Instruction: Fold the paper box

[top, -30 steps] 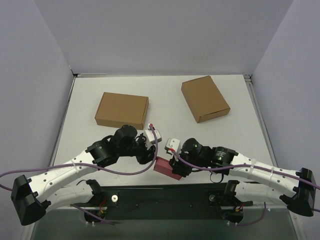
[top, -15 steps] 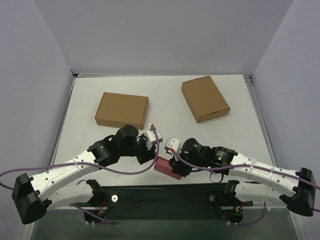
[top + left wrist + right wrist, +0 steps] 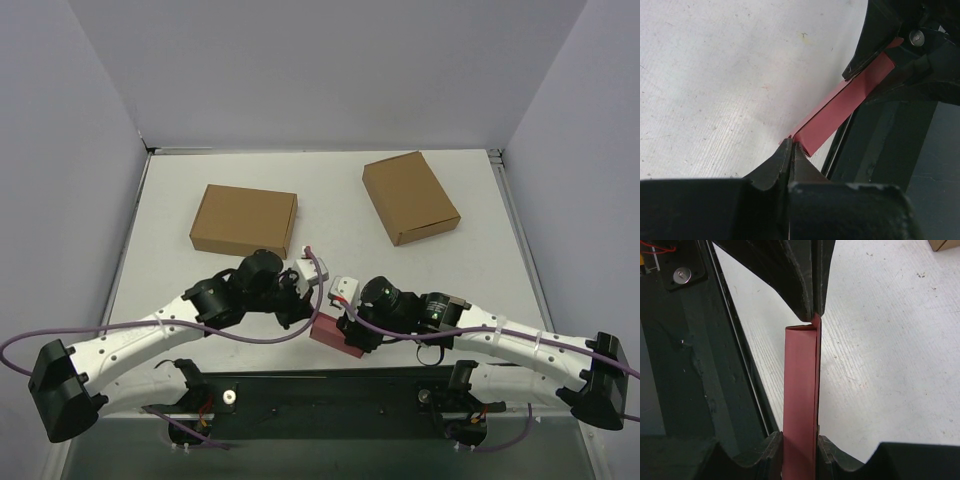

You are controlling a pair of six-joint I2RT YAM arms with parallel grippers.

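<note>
- Now the paper box (image 3: 334, 334) is opened up into a box shape at the middle of the desk's (image 3: 330, 200) near edge.
- Your right gripper (image 3: 800, 442) clamps one end, and your left gripper (image 3: 790, 146) is pinched closed on the opposite flap.
- Likely next: draw that flap sideways gently, without tearing.

Reddish-pink paper box (image 3: 330, 333), white table (image 3: 340, 220), brown boxes (image 3: 244, 219) (image 3: 410, 197).

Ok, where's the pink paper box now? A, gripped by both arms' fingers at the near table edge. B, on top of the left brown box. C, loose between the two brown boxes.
A: right fingers clamp one end of the paper box, left fingers pinch the other end.
</note>
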